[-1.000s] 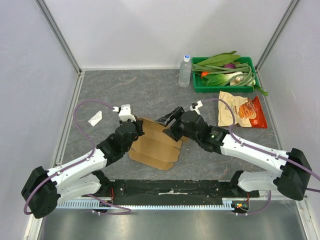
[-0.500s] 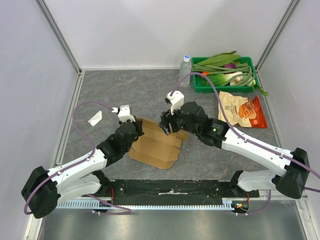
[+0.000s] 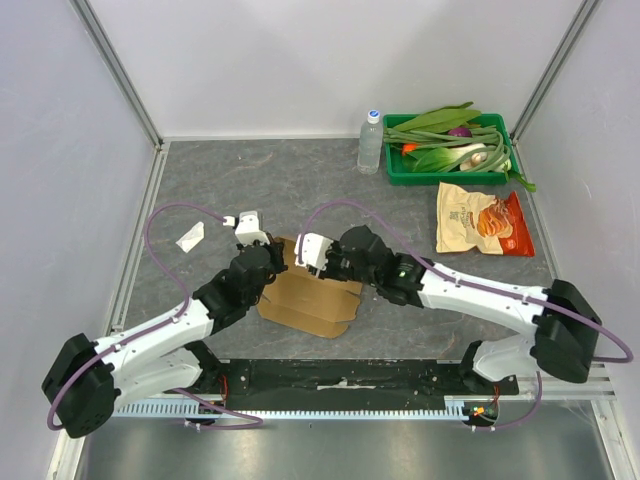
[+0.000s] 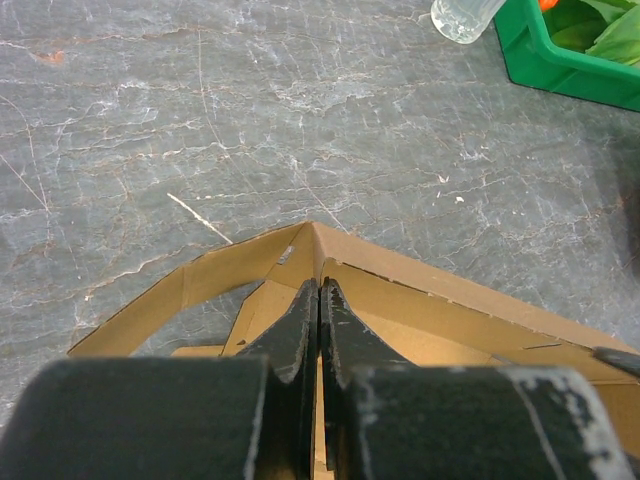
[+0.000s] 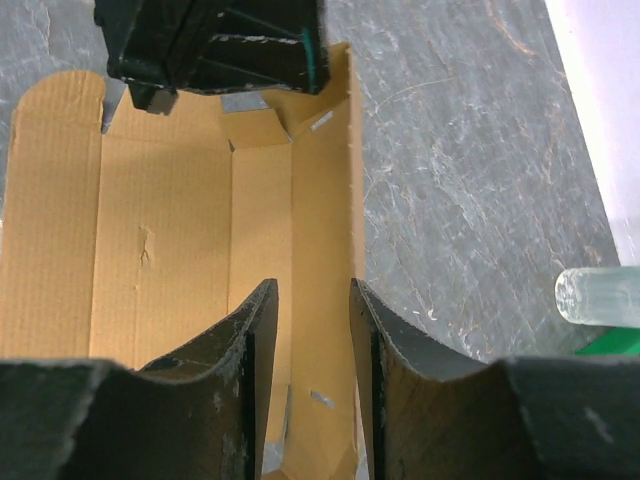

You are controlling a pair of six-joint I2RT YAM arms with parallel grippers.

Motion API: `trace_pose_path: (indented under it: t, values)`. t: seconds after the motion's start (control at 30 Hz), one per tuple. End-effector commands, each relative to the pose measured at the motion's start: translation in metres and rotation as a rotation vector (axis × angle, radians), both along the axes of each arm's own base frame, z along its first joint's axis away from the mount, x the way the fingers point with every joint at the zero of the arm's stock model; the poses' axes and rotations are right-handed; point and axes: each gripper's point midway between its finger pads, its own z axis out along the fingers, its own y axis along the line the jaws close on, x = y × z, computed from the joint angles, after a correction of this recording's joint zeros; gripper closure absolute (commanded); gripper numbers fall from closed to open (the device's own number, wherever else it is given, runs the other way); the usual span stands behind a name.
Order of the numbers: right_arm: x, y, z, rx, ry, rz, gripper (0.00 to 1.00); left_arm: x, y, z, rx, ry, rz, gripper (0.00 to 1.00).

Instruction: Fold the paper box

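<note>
The paper box (image 3: pixel 312 302) is a brown cardboard sheet lying partly folded between the arms. My left gripper (image 3: pixel 272 257) is shut on the box's raised far-left corner. In the left wrist view the fingers (image 4: pixel 320 290) pinch a thin cardboard edge (image 4: pixel 440 300) where two walls meet. My right gripper (image 3: pixel 320 256) is open, over the box's far edge, close to the left gripper. In the right wrist view its fingers (image 5: pixel 310 292) hang over a narrow panel of the box (image 5: pixel 170 250), beside an upright wall. The left gripper (image 5: pixel 220 45) shows at the top.
A water bottle (image 3: pixel 370 142) and a green tray (image 3: pixel 445 180) of vegetables stand at the back right. An orange snack bag (image 3: pixel 483 220) lies right of the box. A white paper scrap (image 3: pixel 190 236) lies at the left. Side walls enclose the table.
My right arm has come down a little over the box's far edge, beside the left gripper, and its wrist has turned. The left arm has kept its hold and place.
</note>
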Motion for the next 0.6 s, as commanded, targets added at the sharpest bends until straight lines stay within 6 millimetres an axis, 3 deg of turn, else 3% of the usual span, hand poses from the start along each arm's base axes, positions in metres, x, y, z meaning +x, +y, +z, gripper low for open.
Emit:
trace_pose_path:
  t: [0.0, 0.27, 0.5, 0.57]
  values:
    - [0.011, 0.027, 0.017, 0.001, -0.140, 0.060, 0.60, 0.006, -0.004, 0.010, -0.048, -0.034, 0.026, 0.98]
    - [0.033, 0.023, 0.017, -0.043, -0.308, -0.057, 0.78, 0.005, -0.003, 0.009, -0.049, -0.035, 0.021, 0.98]
    - [0.033, 0.030, 0.002, -0.109, -0.329, -0.004, 0.80, 0.004, -0.005, 0.006, -0.052, -0.035, 0.009, 0.98]
    - [0.032, 0.035, 0.001, -0.101, -0.324, 0.019, 0.72, 0.004, -0.006, 0.007, -0.056, -0.037, 0.006, 0.98]
